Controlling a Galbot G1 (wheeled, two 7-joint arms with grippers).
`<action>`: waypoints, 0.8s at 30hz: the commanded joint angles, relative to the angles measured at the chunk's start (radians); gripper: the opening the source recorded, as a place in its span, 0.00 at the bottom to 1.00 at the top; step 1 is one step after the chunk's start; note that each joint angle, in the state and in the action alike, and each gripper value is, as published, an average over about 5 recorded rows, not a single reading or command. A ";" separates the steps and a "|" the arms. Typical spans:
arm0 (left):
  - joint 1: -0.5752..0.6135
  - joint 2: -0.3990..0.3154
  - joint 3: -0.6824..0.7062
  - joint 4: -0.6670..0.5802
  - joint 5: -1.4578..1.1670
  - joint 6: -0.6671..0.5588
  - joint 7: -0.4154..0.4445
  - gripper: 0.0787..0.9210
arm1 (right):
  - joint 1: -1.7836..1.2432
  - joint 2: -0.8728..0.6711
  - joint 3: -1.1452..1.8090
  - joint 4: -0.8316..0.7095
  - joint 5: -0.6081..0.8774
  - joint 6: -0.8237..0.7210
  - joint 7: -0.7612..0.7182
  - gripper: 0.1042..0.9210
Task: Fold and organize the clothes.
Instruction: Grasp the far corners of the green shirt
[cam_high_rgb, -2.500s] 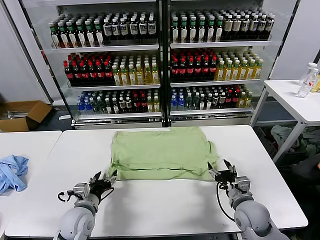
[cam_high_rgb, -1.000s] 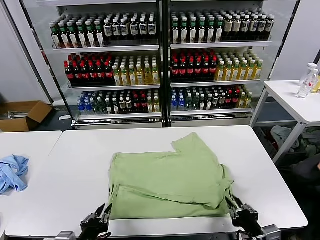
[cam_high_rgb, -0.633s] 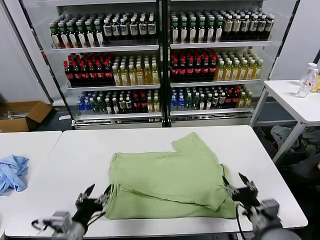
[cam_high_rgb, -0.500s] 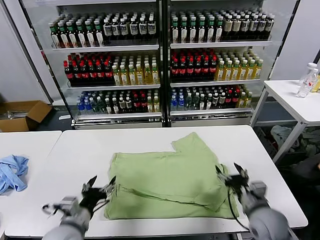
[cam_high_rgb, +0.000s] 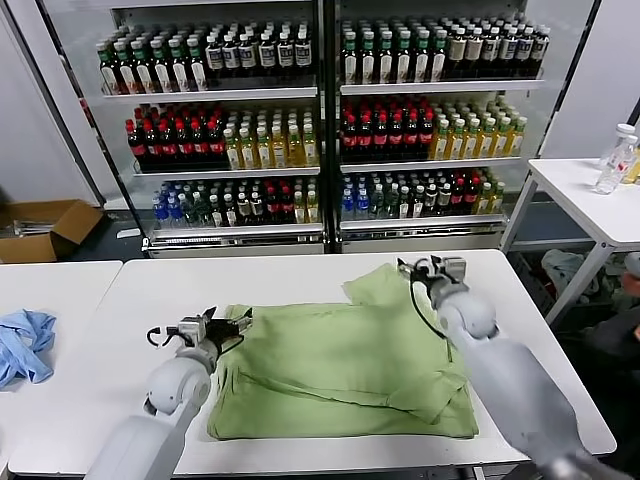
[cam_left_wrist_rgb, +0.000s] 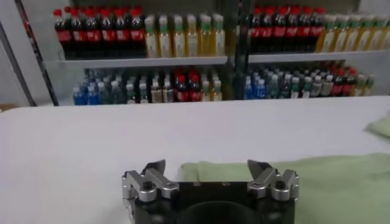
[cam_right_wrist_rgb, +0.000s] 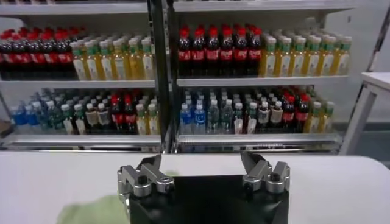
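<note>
Shirt lies part-folded at bench centre. Left gripper, spread and empty, hovers at its 9 o'clock edge; right gripper, spread and empty, at the 1 o'clock flap. Advise pinching both far corners level before folding.

1. Bright, even light from overhead; the white table shows no harsh glare.
2. Soft, faint shadows lie under the shirt folds.
3. Wrist views: each claw is sharp up close, while the bottle shelves behind look slightly soft.
</note>
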 joint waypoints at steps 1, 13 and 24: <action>-0.063 0.002 0.046 0.126 -0.022 0.037 -0.003 0.88 | 0.076 0.072 -0.079 -0.207 0.005 -0.021 -0.020 0.88; -0.005 0.005 0.040 0.071 -0.060 0.029 0.023 0.64 | 0.044 0.081 -0.102 -0.221 0.006 -0.014 -0.053 0.69; 0.026 0.013 0.017 0.047 -0.131 -0.014 0.077 0.27 | 0.019 0.051 -0.105 -0.182 0.013 0.043 -0.074 0.30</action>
